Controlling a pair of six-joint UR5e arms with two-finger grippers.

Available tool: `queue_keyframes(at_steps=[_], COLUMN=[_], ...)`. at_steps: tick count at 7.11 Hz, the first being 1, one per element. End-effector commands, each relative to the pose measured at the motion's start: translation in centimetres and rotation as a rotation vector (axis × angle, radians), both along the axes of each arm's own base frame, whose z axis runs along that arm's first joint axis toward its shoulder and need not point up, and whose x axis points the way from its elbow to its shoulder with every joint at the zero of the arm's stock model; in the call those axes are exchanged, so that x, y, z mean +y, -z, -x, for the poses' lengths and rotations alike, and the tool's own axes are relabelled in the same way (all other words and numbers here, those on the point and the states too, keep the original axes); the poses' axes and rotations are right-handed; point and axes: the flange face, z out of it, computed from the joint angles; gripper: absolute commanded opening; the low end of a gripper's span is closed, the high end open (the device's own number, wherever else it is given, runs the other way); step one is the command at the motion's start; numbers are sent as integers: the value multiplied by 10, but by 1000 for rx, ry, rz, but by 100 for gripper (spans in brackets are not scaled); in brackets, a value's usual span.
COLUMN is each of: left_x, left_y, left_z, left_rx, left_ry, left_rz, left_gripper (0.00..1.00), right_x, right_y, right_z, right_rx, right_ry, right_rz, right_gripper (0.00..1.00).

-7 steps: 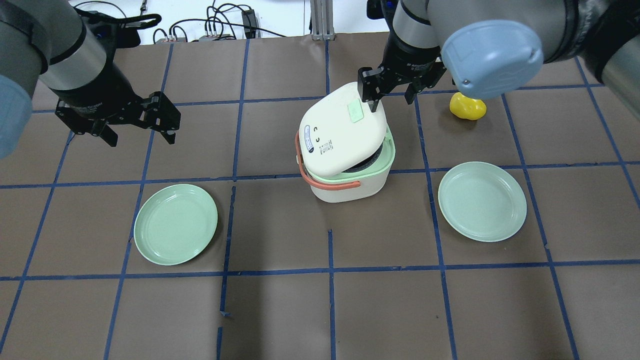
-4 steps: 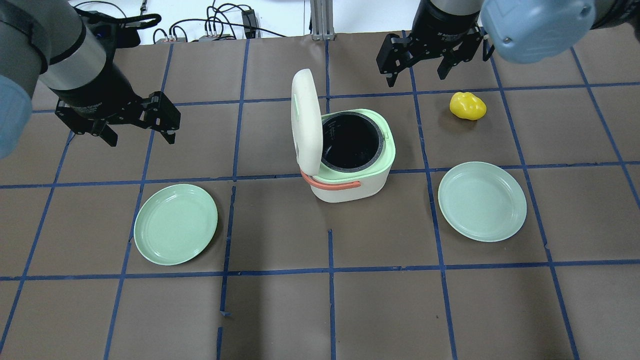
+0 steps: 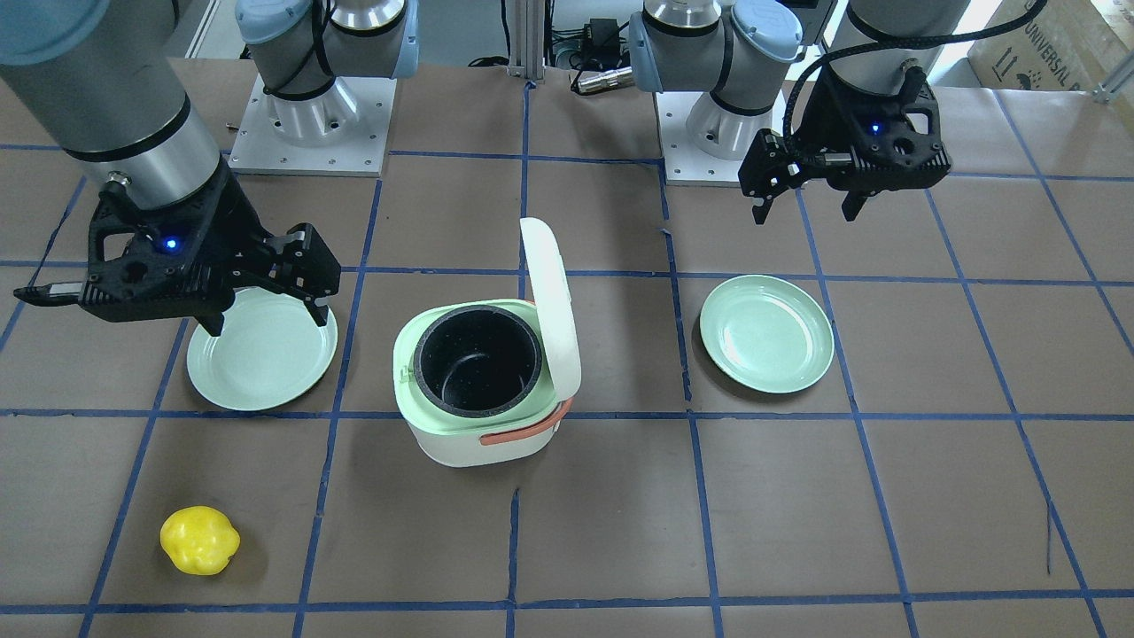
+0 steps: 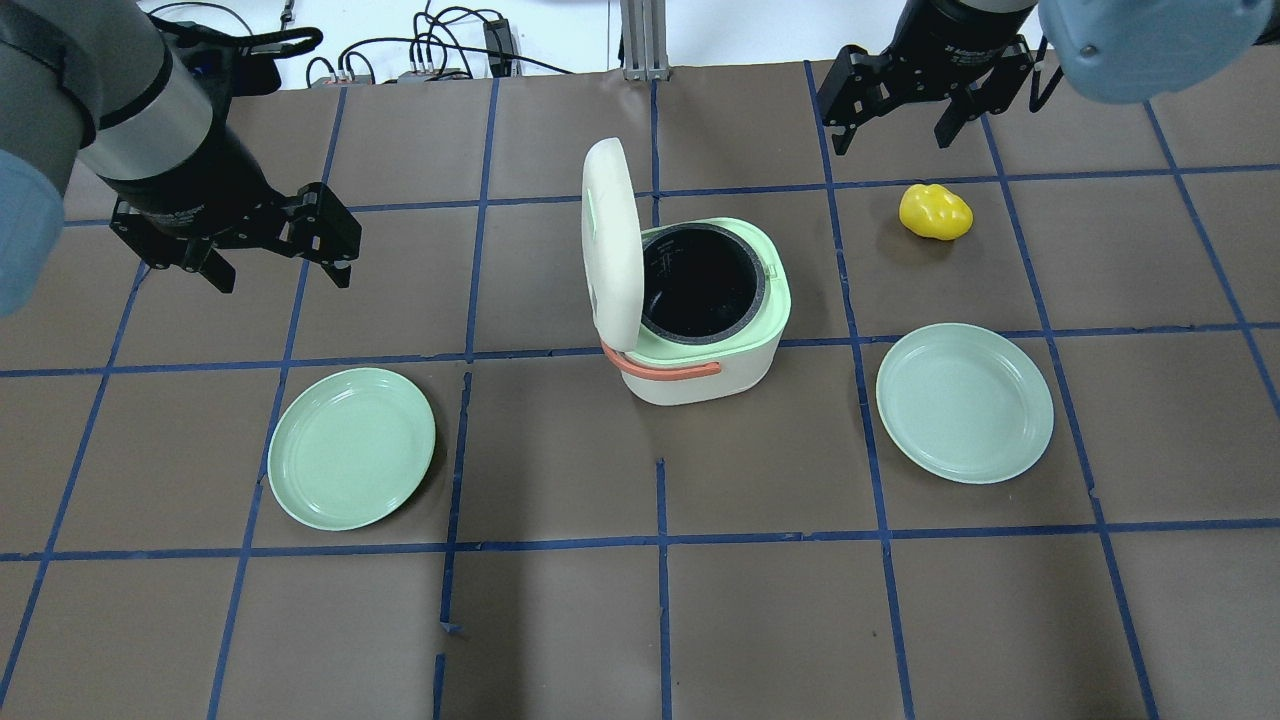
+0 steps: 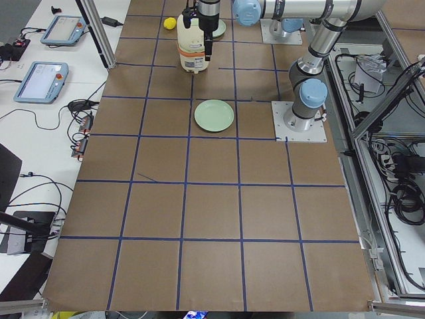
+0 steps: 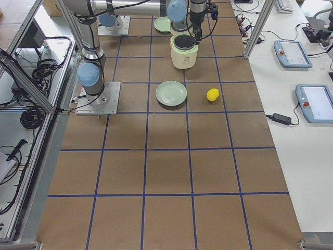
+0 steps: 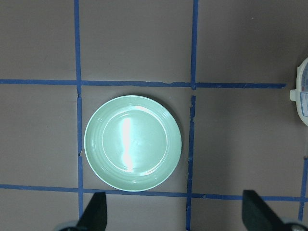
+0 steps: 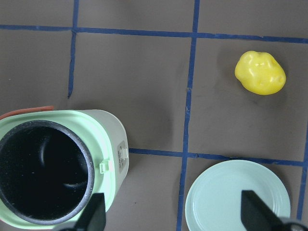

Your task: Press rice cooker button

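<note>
Cream-and-green rice cooker [image 4: 700, 330], at the middle of the bench [image 4: 560, 620]: lid [image 4: 612, 245] stood upright, black pot [image 4: 700, 285] exposed, so its release button was judged already pressed. Right claw [image 4: 890, 125] hung open and empty beyond it, probably to clear the lid's swing. Left claw [image 4: 280, 268] was open, idle, well apart.

The rice cooker [image 4: 700, 385], cream-white with a pale green rim and a salmon handle [image 4: 665, 368], stands upright at the middle of the counter [image 4: 560, 450]. Its lid [image 4: 612, 245] stands open on the left side, baring the empty black inner pot [image 4: 700, 290].
</note>
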Motion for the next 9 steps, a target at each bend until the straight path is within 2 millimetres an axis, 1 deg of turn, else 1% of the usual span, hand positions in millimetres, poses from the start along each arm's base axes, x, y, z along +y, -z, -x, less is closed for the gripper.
queue_keyframes(at_steps=[1, 2, 3, 6, 8, 9], left_x=[0, 0, 0, 0, 0, 0], left_y=[0, 0, 0, 0, 0, 0], left_z=[0, 0, 0, 0, 0, 0], left_rx=[0, 0, 0, 0, 0, 0], left_ry=[0, 0, 0, 0, -2, 0], left_rz=[0, 0, -1, 0, 0, 0], left_gripper=[100, 100, 100, 100, 100, 100], right_x=[-2, -2, -1, -1, 0, 2], right_y=[1, 0, 0, 0, 2, -3], right_z=[13, 17, 16, 9, 10, 10], right_rx=[57, 89, 88, 25, 28, 30], right_ry=[20, 29, 40, 35, 35, 34], right_rz=[1, 4, 1, -6, -10, -4], right_gripper=[100, 100, 100, 99, 99, 100])
